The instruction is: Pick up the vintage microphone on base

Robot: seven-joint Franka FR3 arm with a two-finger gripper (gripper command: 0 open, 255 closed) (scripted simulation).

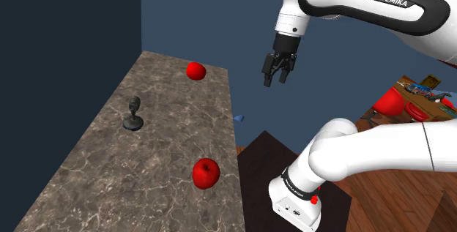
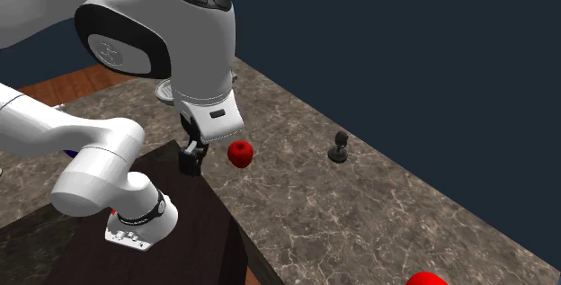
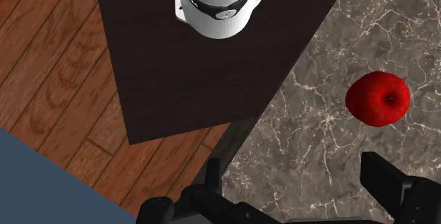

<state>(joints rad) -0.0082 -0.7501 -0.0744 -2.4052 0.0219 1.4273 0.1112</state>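
Observation:
The small dark microphone [image 1: 133, 113] stands upright on its round base, on the marble counter [image 1: 146, 186] near the shoulder view's left edge. In the second exterior view the microphone [image 2: 339, 148] sits out toward the counter's far edge. My gripper [image 1: 275, 82] hangs high in the air over the counter's near edge by the stand, well away from the microphone. It points down with nothing between its fingers. In the wrist view the gripper [image 3: 300, 187] is open, its fingers [image 3: 389, 180] standing wide apart above the marble.
A red apple [image 1: 206, 173] lies near the counter's stand-side edge, below my gripper [image 2: 191, 164], and shows as the apple [image 3: 378, 99] in the wrist view. A second apple [image 1: 195, 70] lies at the counter's other end. The dark stand [image 3: 205, 81] adjoins the counter, on a wooden floor [image 3: 56, 81].

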